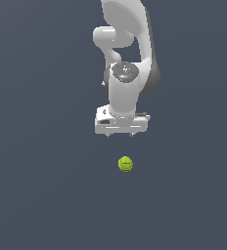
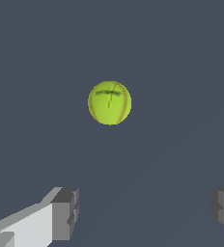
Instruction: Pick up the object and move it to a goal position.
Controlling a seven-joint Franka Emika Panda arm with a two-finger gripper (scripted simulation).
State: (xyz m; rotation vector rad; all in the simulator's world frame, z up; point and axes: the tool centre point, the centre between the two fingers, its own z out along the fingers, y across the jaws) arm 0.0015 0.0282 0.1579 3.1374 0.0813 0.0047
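One small yellow-green ball with faint darker seam marks [image 1: 125, 163] lies alone on the flat dark grey-blue surface [image 1: 37, 195]. In the exterior view it sits just below the white Panda arm's boxy white gripper [image 1: 120, 135], apart from it, with a clear band of bare surface between the fingertips and the ball's upper edge. Grey-blue ground surrounds the ball on every side in both views.

Gripper state: released. The wrist view shows the two grey finger pads [image 2: 65, 212] spread wide, one at each side of the frame, with nothing between them [image 2: 145, 214]. The ball [image 2: 109, 102] appears ahead of the pads, left of centre in the gap and much narrower than it. No contact with either pad.

The arm [image 1: 127, 58] descends from the top edge of the exterior view, wrist pointing down, gripper body level. Only two short dark finger tips show beneath the gripper body there. Whether the ball rests on the surface or hangs above it cannot be told; no shadow is rendered.
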